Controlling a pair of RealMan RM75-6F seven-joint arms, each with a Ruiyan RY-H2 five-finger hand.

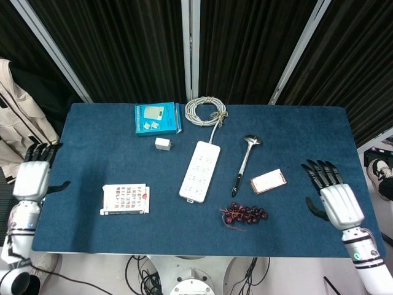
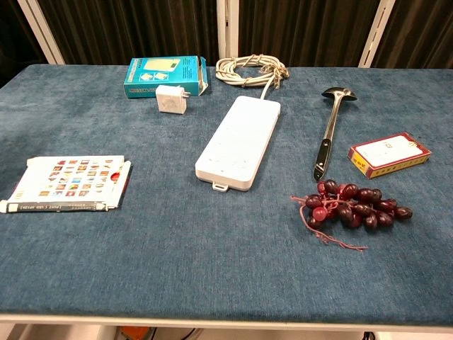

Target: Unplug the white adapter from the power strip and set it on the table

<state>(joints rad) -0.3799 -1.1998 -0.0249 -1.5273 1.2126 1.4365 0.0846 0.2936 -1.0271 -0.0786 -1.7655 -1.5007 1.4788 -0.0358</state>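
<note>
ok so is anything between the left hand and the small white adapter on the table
Nothing visible stands between them. The left hand hangs open off the table's left edge, and the small white adapter lies on bare blue cloth beside the teal box. The printed booklet sits nearer the robot, off that line.

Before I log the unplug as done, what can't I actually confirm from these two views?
- Both hands: absent from the chest view; the head view shows the left hand and right hand only at the table's sides.
- White adapter: its prongs are too small to make out.
- Power strip: in the chest view its sockets are washed out.
</note>
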